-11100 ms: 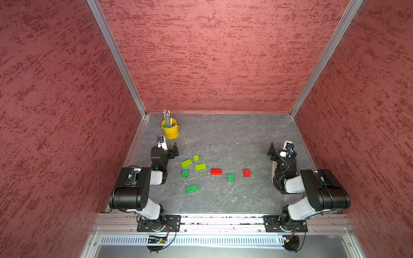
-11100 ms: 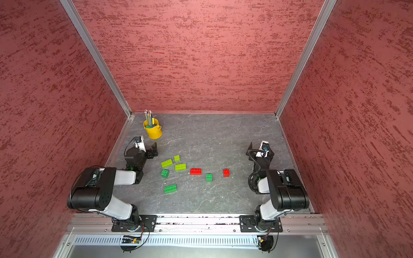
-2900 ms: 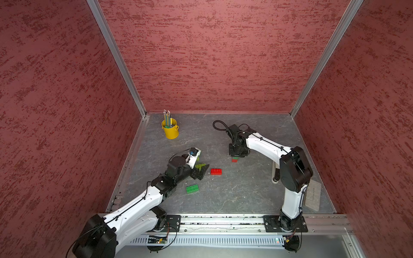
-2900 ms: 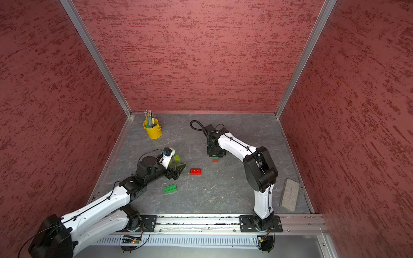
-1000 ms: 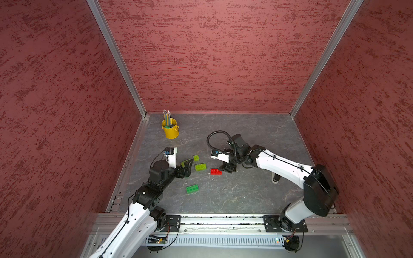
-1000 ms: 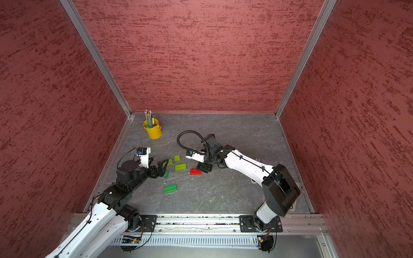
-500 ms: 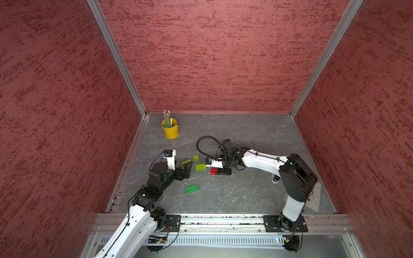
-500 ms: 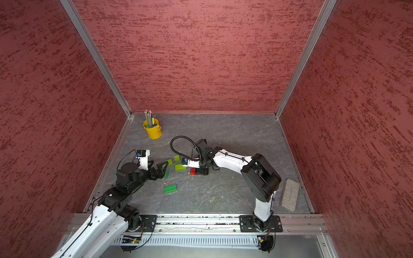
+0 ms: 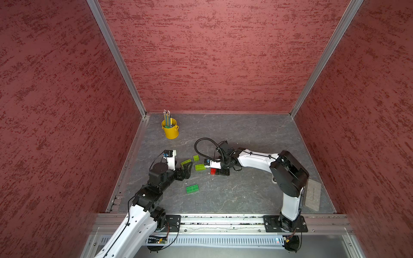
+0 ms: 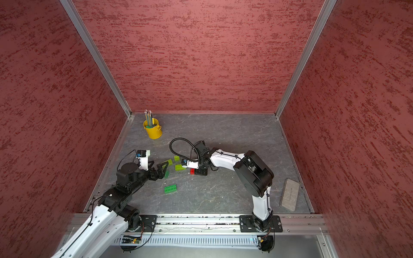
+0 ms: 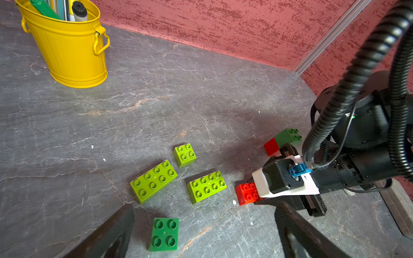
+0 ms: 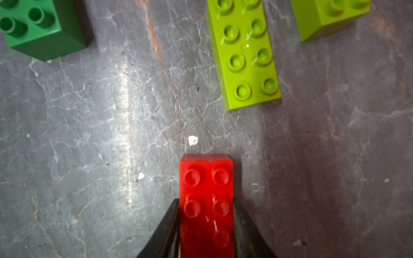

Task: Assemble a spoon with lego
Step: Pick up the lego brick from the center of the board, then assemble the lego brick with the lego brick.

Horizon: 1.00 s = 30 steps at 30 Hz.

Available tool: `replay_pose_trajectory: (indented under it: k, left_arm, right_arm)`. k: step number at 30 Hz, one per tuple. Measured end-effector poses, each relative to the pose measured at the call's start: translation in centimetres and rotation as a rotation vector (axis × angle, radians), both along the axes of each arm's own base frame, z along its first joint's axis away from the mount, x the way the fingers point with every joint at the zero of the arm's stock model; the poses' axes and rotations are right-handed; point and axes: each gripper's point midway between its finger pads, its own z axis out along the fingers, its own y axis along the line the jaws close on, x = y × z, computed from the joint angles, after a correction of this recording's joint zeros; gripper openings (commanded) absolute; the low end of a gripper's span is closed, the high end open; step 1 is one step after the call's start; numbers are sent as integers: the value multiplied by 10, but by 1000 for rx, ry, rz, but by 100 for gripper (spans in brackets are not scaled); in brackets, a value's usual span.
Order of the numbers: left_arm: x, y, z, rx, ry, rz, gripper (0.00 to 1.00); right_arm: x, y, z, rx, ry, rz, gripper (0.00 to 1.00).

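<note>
Grey veined counter (image 9: pixel 245 138) sat within red textured walls (image 9: pixel 212 55); right end effector (image 12: pixel 205 202) clenched red brick (image 12: pixel 206 176), rear hidden; left end effector (image 11: pixel 204 207) gaped.

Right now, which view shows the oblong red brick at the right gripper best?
The right wrist view: the oblong red brick is large, studs clear, with the right gripper closed on its long sides. The left wrist view shows only one end; both top views show a red speck.
</note>
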Motion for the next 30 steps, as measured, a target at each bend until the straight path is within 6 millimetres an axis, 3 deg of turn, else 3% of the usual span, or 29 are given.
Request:
replay_pose_trajectory:
  k: [6, 11, 14, 17, 21, 24, 27, 30]
  left_arm:
    - [-1, -1, -4, 1, 9, -5, 100]
    - [-2, -2, -4, -3, 9, -14, 100]
    - [-2, -3, -4, -5, 11, -21, 100]
    - [-2, -7, -5, -8, 15, -42, 100]
    - [-2, -23, -7, -9, 18, -113, 100]
    - [-3, -40, -11, 0, 22, -193, 100]
    - [-3, -58, -15, 5, 18, -272, 100]
    - [-3, -76, -20, 32, 4, -358, 100]
  right_arm:
    - [3, 2, 2, 0, -6, -8, 18]
    - [3, -2, 10, -1, -5, -14, 17]
    - [9, -3, 34, 21, -29, -25, 17]
    - [21, -7, 75, 67, -91, -39, 17]
    - [43, -24, 129, 109, -197, -77, 17]
    - [56, -48, 151, 109, -252, -118, 17]
    - [64, -73, 151, 73, -270, -156, 17]
    - [67, -95, 138, 26, -251, -187, 16]
